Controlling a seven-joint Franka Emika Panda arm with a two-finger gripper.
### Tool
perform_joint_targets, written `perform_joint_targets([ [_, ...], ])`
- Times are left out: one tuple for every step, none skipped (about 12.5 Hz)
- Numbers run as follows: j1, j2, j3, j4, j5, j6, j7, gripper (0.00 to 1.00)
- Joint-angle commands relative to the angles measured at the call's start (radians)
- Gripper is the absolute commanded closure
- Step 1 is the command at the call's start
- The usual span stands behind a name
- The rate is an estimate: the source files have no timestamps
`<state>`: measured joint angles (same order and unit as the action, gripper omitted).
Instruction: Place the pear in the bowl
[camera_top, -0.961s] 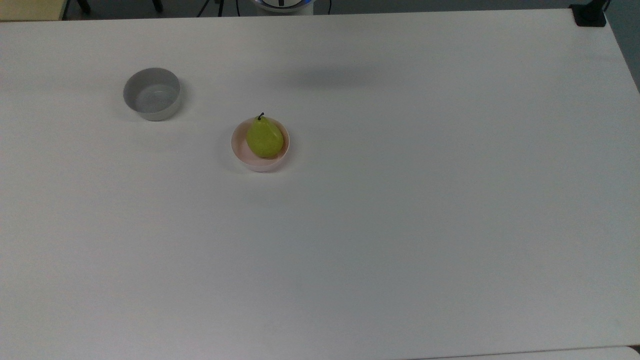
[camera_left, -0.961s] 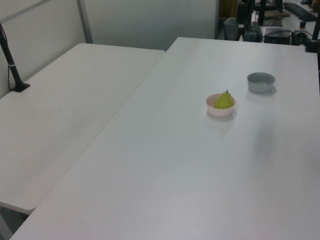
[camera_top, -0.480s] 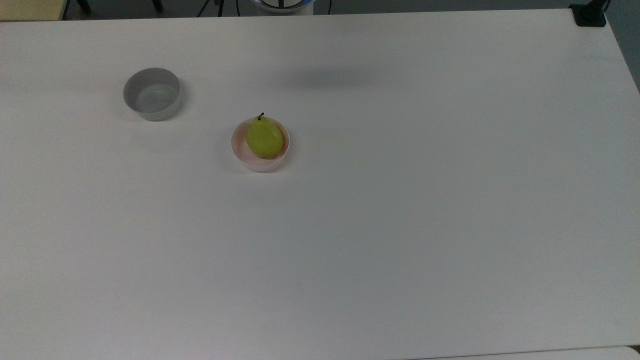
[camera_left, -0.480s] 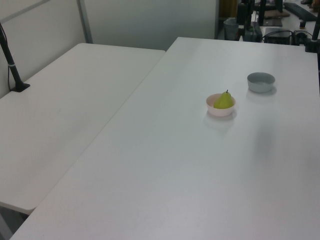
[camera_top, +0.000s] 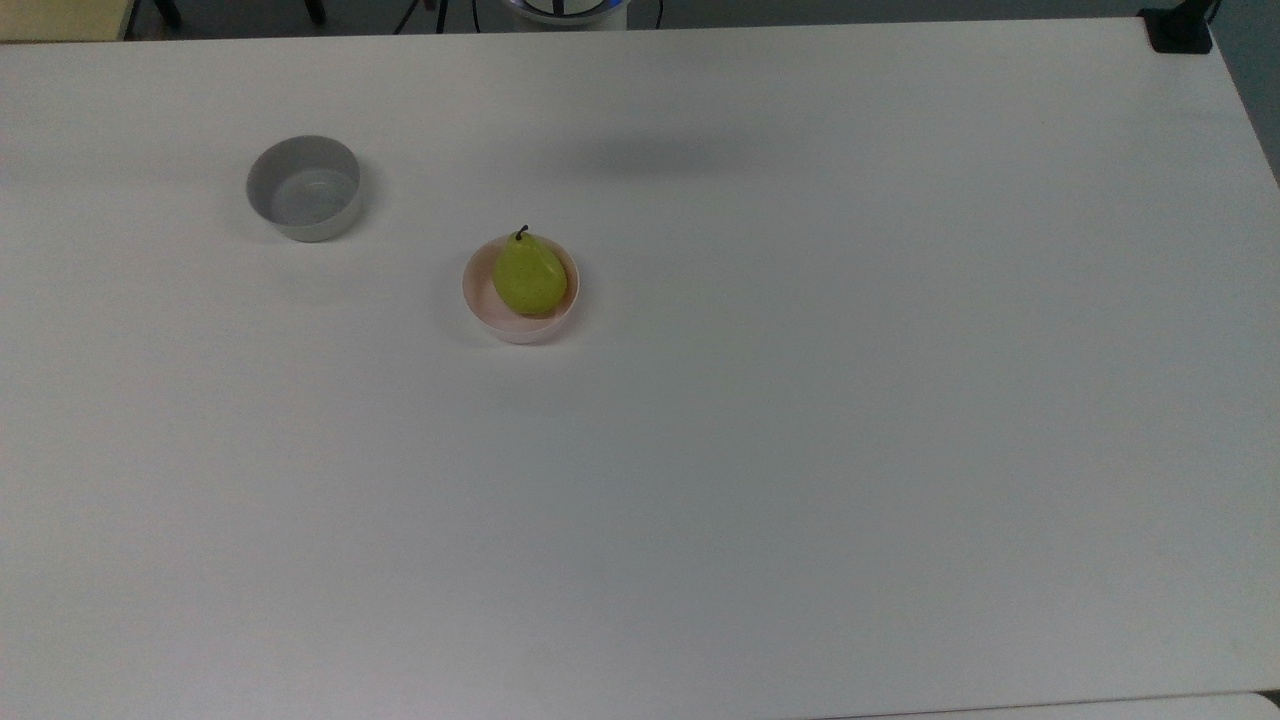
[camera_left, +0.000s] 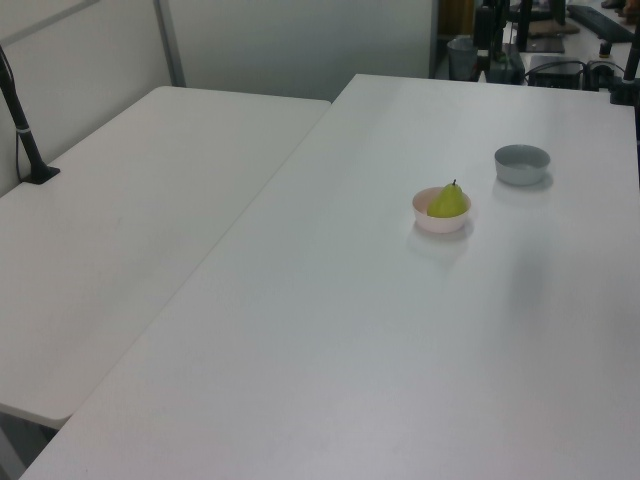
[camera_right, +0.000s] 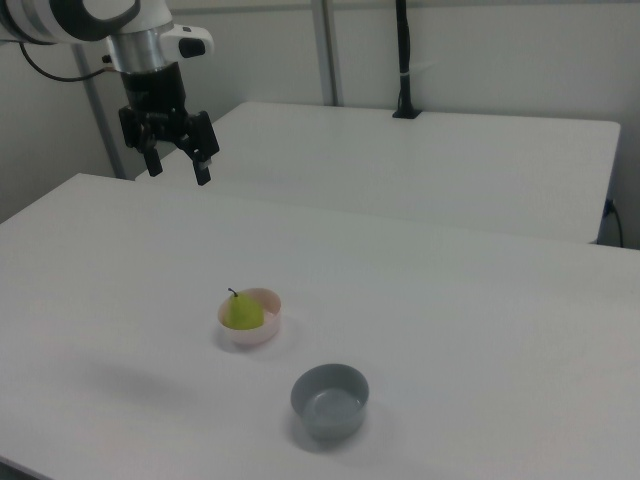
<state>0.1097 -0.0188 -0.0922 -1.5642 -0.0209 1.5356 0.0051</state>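
- Right view has the gripper hanging high over the far-left part of the white table, fingers spread apart with nothing between them, well away from everything else.
- Pear is sitting inside the pale pink bowl in the top view, stem pointing to the far side, body leaning toward the top view's right of the bowl.
- Left view agrees: pear is down in the pink bowl, not perched on the rim.
- Grey bowl is empty, well apart on the top view's left.
- So I'd say the job looks pretty much done.
- Only thing left, I reckon, is keeping the arm up and clear. If it moves, go up or away, not low across the bowl, because that light plastic bowl would probably slide or tip with any bump.
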Motion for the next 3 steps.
perform_joint_targets([
  [0.016,-0.012,-0.015,-0.014,-0.028,-0.006,-0.045,0.00],
  [0.013,-0.012,-0.015,-0.013,-0.028,-0.008,-0.045,0.00],
  [0.013,-0.013,-0.015,-0.013,-0.028,-0.008,-0.045,0.00],
])
